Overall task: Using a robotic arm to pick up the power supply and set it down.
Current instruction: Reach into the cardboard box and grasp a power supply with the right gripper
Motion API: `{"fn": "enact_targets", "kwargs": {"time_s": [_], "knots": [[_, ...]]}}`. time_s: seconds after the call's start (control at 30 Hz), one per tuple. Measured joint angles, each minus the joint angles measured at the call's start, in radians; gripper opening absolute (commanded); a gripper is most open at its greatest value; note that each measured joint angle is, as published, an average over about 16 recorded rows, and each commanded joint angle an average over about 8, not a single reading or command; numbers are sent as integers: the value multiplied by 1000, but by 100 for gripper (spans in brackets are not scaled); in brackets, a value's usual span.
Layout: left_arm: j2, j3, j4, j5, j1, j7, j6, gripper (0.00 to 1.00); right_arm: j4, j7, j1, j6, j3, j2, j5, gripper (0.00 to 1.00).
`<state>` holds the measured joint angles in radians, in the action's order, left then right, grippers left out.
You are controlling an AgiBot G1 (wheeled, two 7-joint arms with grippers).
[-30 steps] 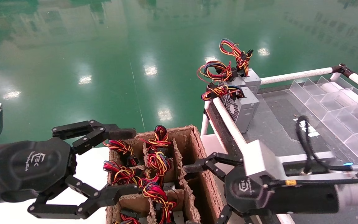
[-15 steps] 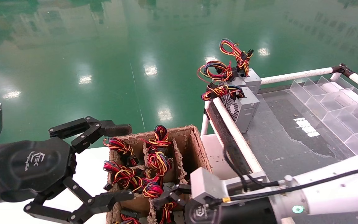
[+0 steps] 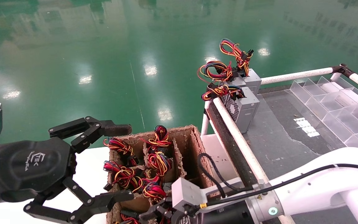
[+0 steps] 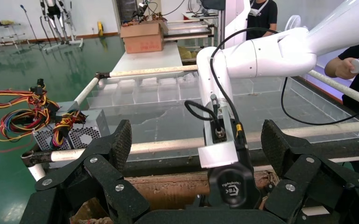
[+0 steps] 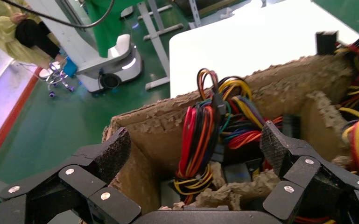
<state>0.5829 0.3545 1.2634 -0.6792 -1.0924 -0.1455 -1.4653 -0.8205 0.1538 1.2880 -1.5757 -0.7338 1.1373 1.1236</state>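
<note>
The power supply stands in a cell of the cardboard box (image 3: pixel 197 143); its tall red wire loop (image 5: pixel 198 140) and a bit of its grey body (image 5: pixel 237 171) show in the right wrist view. The robotic arm, my white right forearm (image 3: pixel 315 183), reaches over the box's near end. Its gripper (image 3: pixel 155 214) (image 5: pixel 196 147) is open, its fingers on either side of that loop and apart from it. In the head view the supply's body is hidden among the bundles. My left gripper (image 3: pixel 121 161) (image 4: pixel 197 140) hangs open by the box's left side, holding nothing.
Several other red-yellow wire bundles (image 3: pixel 155 161) fill the box's cells. Three grey supplies (image 3: pixel 244 102) with curled wires stand on the dark table (image 3: pixel 278 146) behind a white rail (image 3: pixel 235 133). A clear divided tray (image 3: pixel 337 105) lies at the right.
My right arm swung left from the table's edge and dropped, so its gripper now sits low over the box's near cell. The left gripper shifted only slightly.
</note>
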Motion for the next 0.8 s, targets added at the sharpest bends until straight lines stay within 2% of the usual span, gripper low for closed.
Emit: {"fn": "enact_targets", "kwargs": {"time_s": [0.13, 0.17, 0.4, 0.43, 0.8], "knots": [[0, 0, 0, 0, 0, 0, 0, 100, 21, -3, 8, -2, -29, 16, -11, 99], [0, 0, 0, 0, 0, 0, 0, 100, 25, -4, 9, -2, -36, 19, -15, 90], [0, 0, 0, 0, 0, 0, 0, 100, 53, -13, 18, -4, -84, 35, -45, 4], [0, 0, 0, 0, 0, 0, 0, 100, 57, -15, 19, -4, -90, 36, -50, 0], [0, 0, 0, 0, 0, 0, 0, 100, 74, -26, 23, -4, -159, 25, -105, 0]]}}
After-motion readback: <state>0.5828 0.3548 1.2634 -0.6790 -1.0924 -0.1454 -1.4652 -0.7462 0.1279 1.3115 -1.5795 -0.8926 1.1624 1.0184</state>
